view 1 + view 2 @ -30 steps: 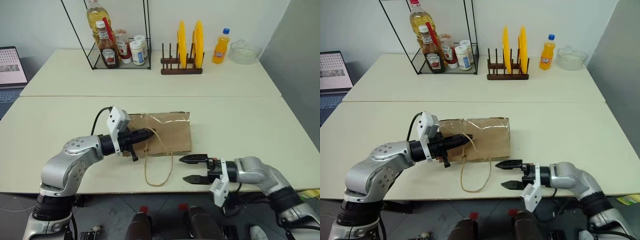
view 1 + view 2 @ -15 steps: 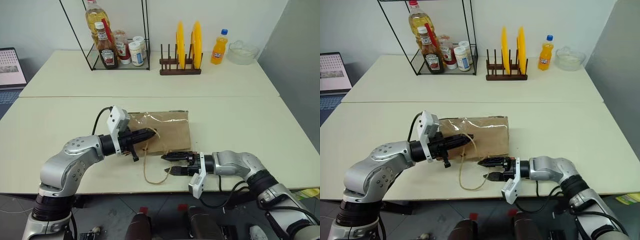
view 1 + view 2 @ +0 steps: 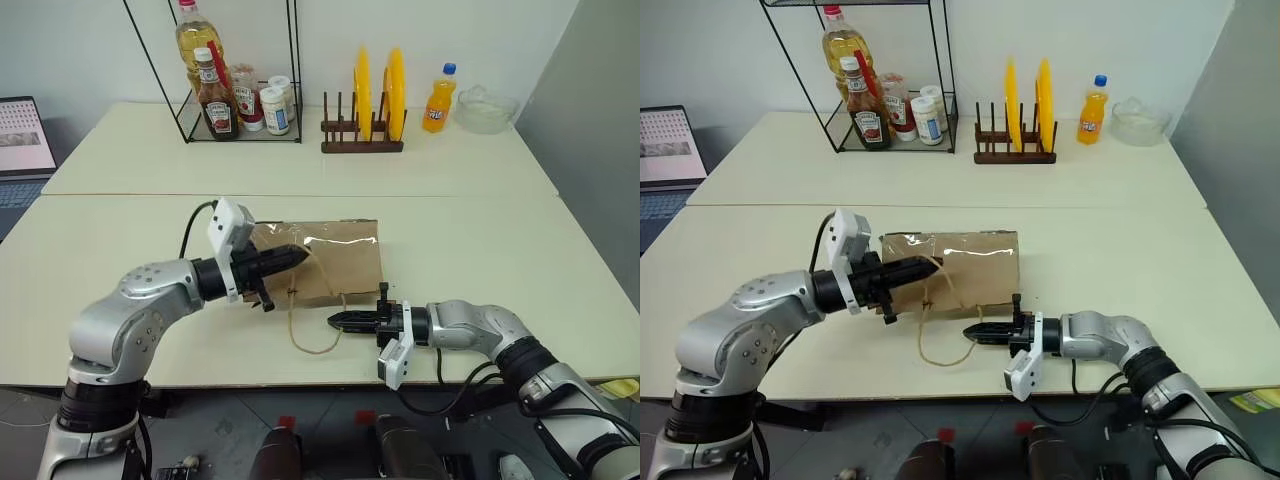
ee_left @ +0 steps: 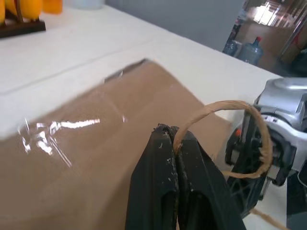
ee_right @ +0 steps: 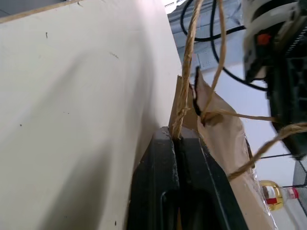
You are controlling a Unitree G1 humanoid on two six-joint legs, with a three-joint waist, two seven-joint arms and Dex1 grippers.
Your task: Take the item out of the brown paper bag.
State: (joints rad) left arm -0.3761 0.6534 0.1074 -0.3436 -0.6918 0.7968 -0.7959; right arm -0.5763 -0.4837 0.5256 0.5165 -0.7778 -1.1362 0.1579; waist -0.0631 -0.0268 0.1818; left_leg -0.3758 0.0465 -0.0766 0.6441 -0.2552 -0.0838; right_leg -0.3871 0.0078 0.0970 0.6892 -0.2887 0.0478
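Since a second ago your right gripper (image 3: pixel 334 322) has swung in from the near right, where it hung wide open off the bag's corner, and its fingers are now pressed together on the lower string handle (image 3: pixel 312 345) of the brown paper bag (image 3: pixel 340 262). You can see this in the right wrist view: the tan string (image 5: pixel 184 96) runs straight into the seam between the two black fingers (image 5: pixel 158 177). Your left gripper (image 3: pixel 300 256) has kept its place at the left end of the bag, lifted only slightly, and it is likewise clamped tight on the upper string handle (image 4: pixel 225 108), which arches out from between its fingertips in the left wrist view.

Your bag lies flat on the near table (image 3: pixel 500 260), its opening toward the near edge of the table, a glossy strip of tape (image 3: pixel 330 238) catching the light across its top face. Its lower handle hangs in a loop toward the near edge of the table, between your two grippers. You cannot see the item; whatever is in the bag is hidden by the paper.

On the far table (image 3: pixel 480 160) stand a wire rack (image 3: pixel 160 60) with sauce and oil bottles (image 3: pixel 215 95), a wooden plate stand (image 3: pixel 362 140) with two yellow plates (image 3: pixel 378 88), an orange soda bottle (image 3: pixel 437 98) and a clear glass bowl (image 3: pixel 488 110). A laptop (image 3: pixel 25 135) sits at the far left.
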